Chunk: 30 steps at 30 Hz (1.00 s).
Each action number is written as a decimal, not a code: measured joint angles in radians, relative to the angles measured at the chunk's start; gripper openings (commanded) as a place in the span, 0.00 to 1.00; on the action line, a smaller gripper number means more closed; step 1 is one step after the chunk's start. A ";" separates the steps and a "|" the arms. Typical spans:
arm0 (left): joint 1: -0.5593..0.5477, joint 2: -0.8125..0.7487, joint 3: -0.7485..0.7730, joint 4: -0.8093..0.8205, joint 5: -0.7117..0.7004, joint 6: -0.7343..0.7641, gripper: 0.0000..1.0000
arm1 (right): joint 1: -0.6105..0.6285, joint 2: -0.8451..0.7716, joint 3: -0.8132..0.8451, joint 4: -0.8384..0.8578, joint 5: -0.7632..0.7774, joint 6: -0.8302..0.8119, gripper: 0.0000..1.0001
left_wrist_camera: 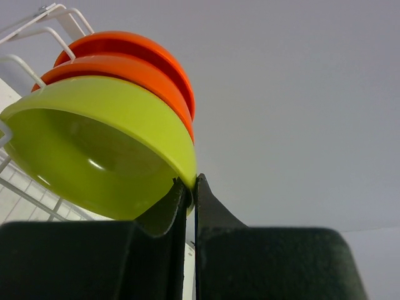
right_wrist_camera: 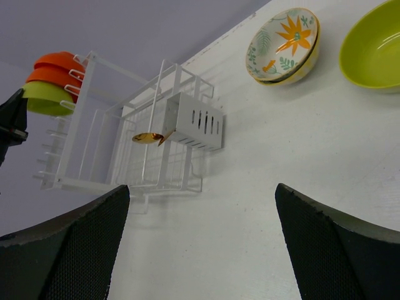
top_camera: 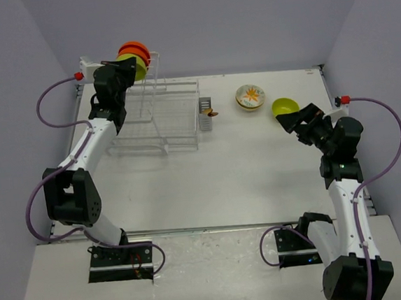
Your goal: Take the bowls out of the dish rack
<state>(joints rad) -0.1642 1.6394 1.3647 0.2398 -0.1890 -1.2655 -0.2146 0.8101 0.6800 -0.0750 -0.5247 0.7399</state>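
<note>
Two orange bowls [top_camera: 134,49] press the green bowl [top_camera: 134,66] your left end effector [left_wrist_camera: 191,182] clamps, upper left; jerking could topple them. Right end effector [right_wrist_camera: 200,187] gapes.

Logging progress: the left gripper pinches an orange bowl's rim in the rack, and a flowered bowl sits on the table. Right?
No, not orange: the left wrist view shows the left gripper pinching the rim of the lime-green bowl. The rest holds.

I'm driving in a lab test cell: a white table [top_camera: 259,180] boxed by blank grey walls [top_camera: 210,23], two robot arms [top_camera: 91,142] [top_camera: 344,186] bolted at its near edge.
</note>
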 measured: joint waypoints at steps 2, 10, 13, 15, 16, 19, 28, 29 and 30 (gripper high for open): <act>0.000 -0.012 -0.020 0.035 0.006 0.003 0.00 | 0.000 0.000 0.000 0.000 0.002 0.000 0.99; -0.008 -0.085 -0.098 0.150 0.029 0.011 0.00 | 0.000 0.001 0.000 0.000 0.002 0.000 0.99; -0.021 -0.122 -0.125 0.168 0.021 0.014 0.00 | -0.001 0.002 0.000 0.000 0.002 0.001 0.99; -0.034 -0.147 -0.137 0.175 0.017 0.020 0.00 | -0.001 0.002 0.000 0.000 0.002 0.001 0.99; -0.041 -0.163 -0.145 0.177 0.014 0.024 0.00 | -0.001 0.003 0.000 0.000 0.002 0.001 0.99; -0.059 -0.209 -0.161 0.182 0.012 0.047 0.00 | -0.001 0.005 0.000 0.000 0.002 0.001 0.99; -0.109 -0.269 -0.068 0.105 0.174 0.307 0.00 | -0.001 0.006 0.000 0.000 -0.018 0.008 0.99; -0.134 -0.258 -0.016 0.062 0.215 0.365 0.00 | -0.001 0.005 0.000 0.000 -0.026 0.010 0.99; -0.169 -0.244 0.049 0.000 0.255 0.432 0.00 | -0.001 0.004 0.000 0.001 -0.038 0.012 0.99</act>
<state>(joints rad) -0.3332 1.3956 1.4136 0.2401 0.0658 -0.8333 -0.2153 0.8139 0.6800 -0.0738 -0.5629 0.7521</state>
